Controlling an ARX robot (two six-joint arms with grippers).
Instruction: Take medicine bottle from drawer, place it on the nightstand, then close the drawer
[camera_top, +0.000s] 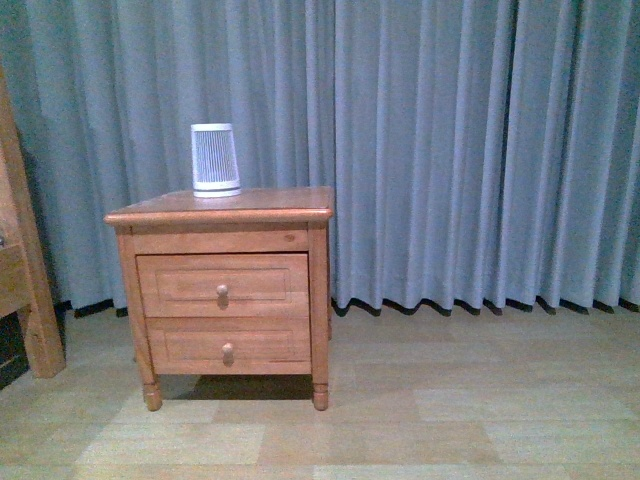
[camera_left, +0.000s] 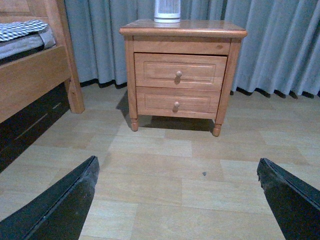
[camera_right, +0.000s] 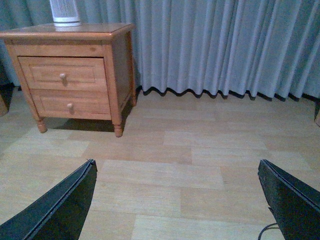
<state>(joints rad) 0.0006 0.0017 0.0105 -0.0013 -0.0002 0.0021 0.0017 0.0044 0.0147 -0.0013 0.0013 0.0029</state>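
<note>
The reddish-brown nightstand (camera_top: 220, 212) stands on the wooden floor before the curtain; it also shows in the left wrist view (camera_left: 183, 30) and the right wrist view (camera_right: 67, 32). Its upper drawer (camera_top: 222, 285) is shut, with one round knob (camera_top: 222, 291); the drawer shows too in the wrist views (camera_left: 179, 71) (camera_right: 62, 74). The medicine bottle is hidden. My left gripper (camera_left: 177, 175) is open and empty, well back from the nightstand over bare floor. My right gripper (camera_right: 177, 177) is open and empty, also far from it. Neither arm shows in the front view.
A large white ribbed cylinder (camera_top: 215, 158) stands on the nightstand top. The shallower lower drawer (camera_top: 228, 346) is shut. A wooden bed frame (camera_left: 35, 75) with a checked cloth lies left of the nightstand. A grey curtain (camera_top: 450, 150) hangs behind.
</note>
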